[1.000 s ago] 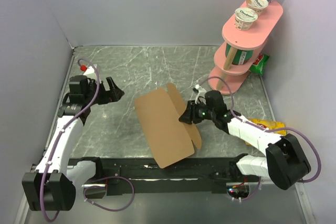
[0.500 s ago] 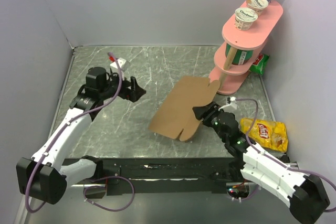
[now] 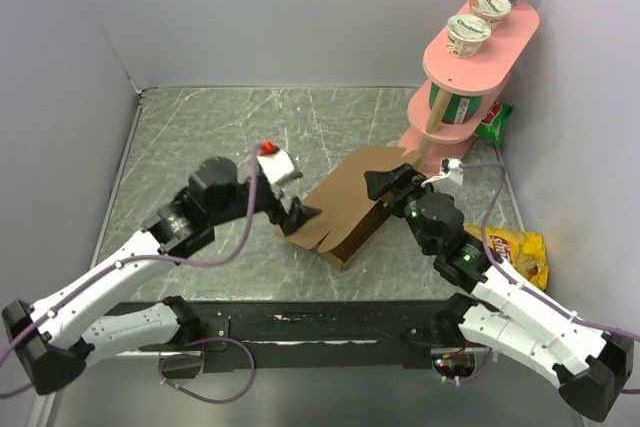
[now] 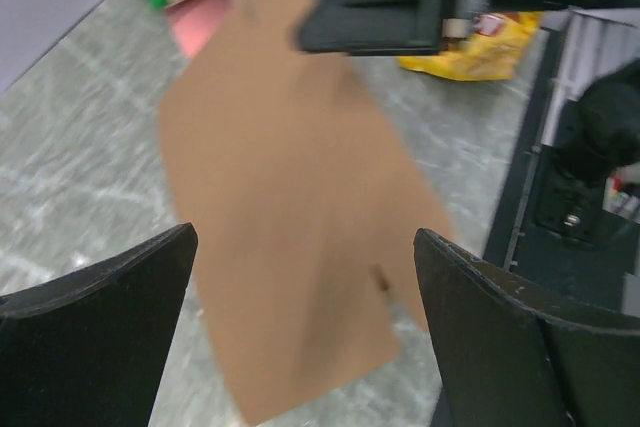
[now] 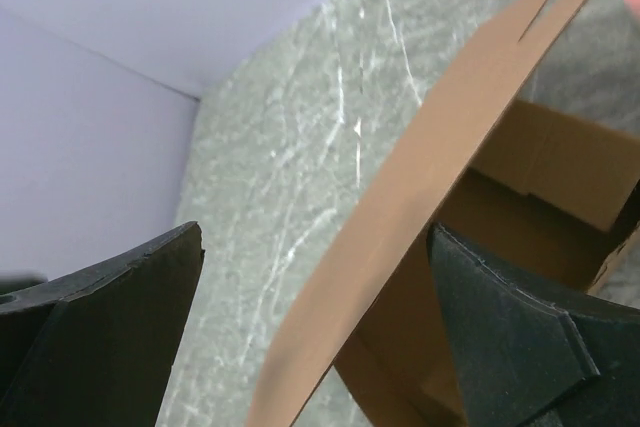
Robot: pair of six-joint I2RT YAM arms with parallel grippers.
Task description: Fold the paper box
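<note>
The box (image 3: 345, 209) sits at frame centre, its lid flap raised. The left gripper (image 3: 296, 219) gapes wide at the box's left edge. The right gripper (image 3: 388, 192) gapes wide astride the flap. At upper right a pink shelf (image 3: 505, 47) carries three cups (image 3: 468, 35), some reading "Chobani". A yellow chip bag (image 3: 512, 255) lies at right.

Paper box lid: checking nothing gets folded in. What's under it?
Under the paper box's raised lid, the right wrist view shows bare cardboard tray walls; the rest is covered by the lid.

"Chobani" is legible on some of the cups' (image 3: 468, 35) lids.
</note>
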